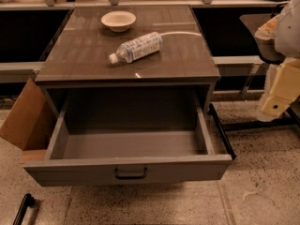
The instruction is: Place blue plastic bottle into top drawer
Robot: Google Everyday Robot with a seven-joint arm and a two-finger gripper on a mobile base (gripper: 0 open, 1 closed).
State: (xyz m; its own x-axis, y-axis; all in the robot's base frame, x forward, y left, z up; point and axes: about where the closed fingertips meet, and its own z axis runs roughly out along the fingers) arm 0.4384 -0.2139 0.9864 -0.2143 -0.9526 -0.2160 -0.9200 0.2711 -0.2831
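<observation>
The blue plastic bottle (137, 47) lies on its side on the grey cabinet top (84, 55), with its white cap pointing front-left. The top drawer (70, 170) stands pulled fully out below it. Its inside is bare, and its small dark handle (131, 173) sits at the centre of the front panel. Cream and white arm parts (280, 86) show at the right edge, level with the drawer's right side and apart from it. My open right gripper is in view among them.
A cream bowl (118, 20) sits at the back of the cabinet top, and a white cable (180, 33) curves behind the bottle. A cardboard flap (26, 118) leans at the left of the drawer. A dark rail (221, 130) runs along its right side. A black bar (23, 209) lies on the floor.
</observation>
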